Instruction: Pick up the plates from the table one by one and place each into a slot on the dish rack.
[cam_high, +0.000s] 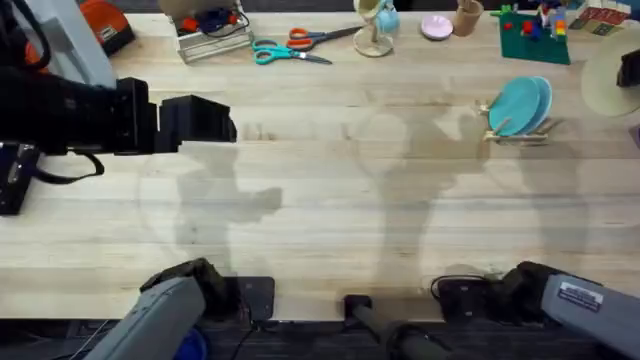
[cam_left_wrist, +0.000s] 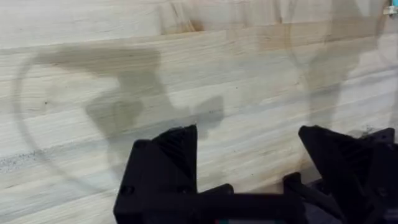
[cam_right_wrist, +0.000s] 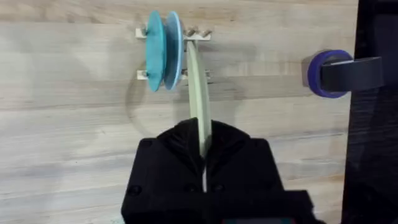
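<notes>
Right wrist view showed the right gripper (cam_right_wrist: 204, 163) clenched on the rim of the pale yellow-green plate (cam_right_wrist: 197, 93), held edge-on and upright, its far edge near the dish rack (cam_right_wrist: 194, 34) just beside two teal-blue plates (cam_right_wrist: 160, 51) that already stood in slots. The plate looked thin, light and stiff, of smooth plastic that would probably slip if pinched loosely; a hold on the rim, as here, seemed the sensible place, leaving the far edge free to go between the pegs. The rack looked small and light too, so a push from the side might shift it. The left gripper (cam_left_wrist: 249, 168) hung released over bare wood, its black fingers (cam_left_wrist: 165, 162) spread with nothing between them. Overhead, the rack with its teal plates stood toward the table's (cam_high: 320, 220) far right. The tabletop was pale plank wood with open room around the rack; scissors (cam_high: 290, 47), a cup (cam_high: 375, 25) and a green block plate (cam_high: 533, 35) lay along the far edge.
</notes>
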